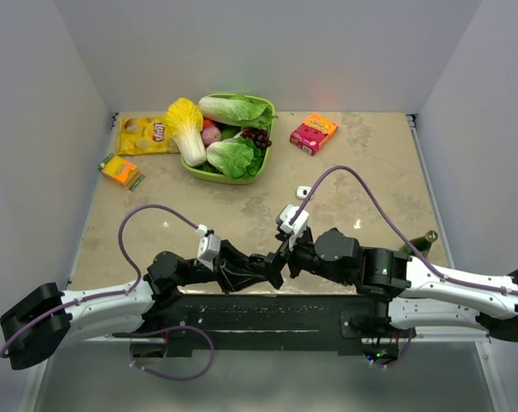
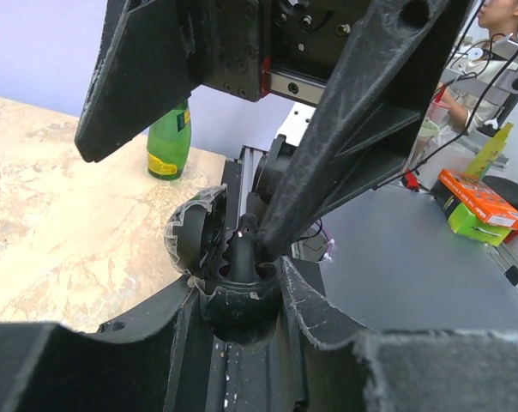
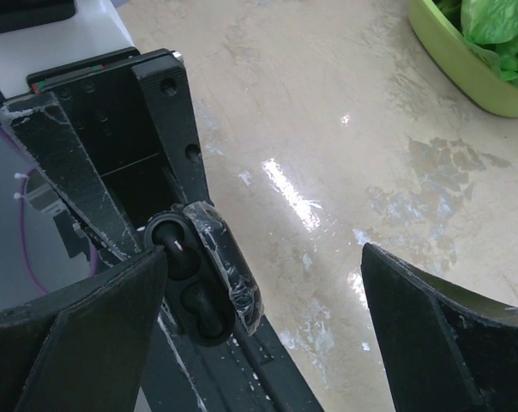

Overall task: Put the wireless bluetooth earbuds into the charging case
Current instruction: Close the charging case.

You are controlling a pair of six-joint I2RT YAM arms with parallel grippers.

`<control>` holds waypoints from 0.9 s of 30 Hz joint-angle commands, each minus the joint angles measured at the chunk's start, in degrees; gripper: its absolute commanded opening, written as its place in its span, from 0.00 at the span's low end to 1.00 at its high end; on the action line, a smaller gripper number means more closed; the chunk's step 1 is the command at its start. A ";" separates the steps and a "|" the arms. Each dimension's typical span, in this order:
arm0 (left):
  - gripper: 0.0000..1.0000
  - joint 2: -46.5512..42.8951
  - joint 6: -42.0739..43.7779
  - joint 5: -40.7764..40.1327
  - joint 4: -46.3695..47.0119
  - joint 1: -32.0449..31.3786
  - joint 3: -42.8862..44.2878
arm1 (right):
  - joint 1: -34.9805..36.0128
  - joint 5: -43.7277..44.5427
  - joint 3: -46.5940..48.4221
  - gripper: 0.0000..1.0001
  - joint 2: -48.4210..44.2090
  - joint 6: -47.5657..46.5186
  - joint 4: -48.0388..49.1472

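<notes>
My left gripper [image 2: 237,300] is shut on the charging case [image 3: 199,275], which here is a black oval shell. Its hinged lid [image 2: 190,236] is wrapped in clear tape and stands open. It is held above the near table edge, in front of the arm bases [image 1: 272,268]. Two black wireless bluetooth earbuds lie in its wells: one in the upper well [image 3: 175,245] with a small pale glint, and one in the lower well [image 3: 203,309]. My right gripper [image 3: 263,253] is open wide. The tip of its left finger [image 3: 113,300] rests against the upper earbud, and its other finger hangs over bare table.
A small white object [image 1: 303,190] lies mid-table. At the back are a green basket [image 1: 190,169] of vegetables, a yellow chips bag [image 1: 143,135], a red box [image 1: 314,133] and an orange pack [image 1: 120,170]. A green bottle [image 1: 422,240] stands by the right arm.
</notes>
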 commanded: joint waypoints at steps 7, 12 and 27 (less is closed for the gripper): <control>0.00 0.22 1.60 -2.06 1.12 -0.47 1.81 | -0.16 -0.53 -0.03 0.98 -7.82 1.04 5.59; 0.00 -0.74 1.95 -0.83 2.44 -0.47 1.20 | -0.25 13.08 1.02 0.65 -6.69 4.02 0.77; 0.00 -0.40 2.48 1.72 6.66 -1.34 0.49 | -0.25 3.19 1.29 0.00 -0.35 1.40 0.13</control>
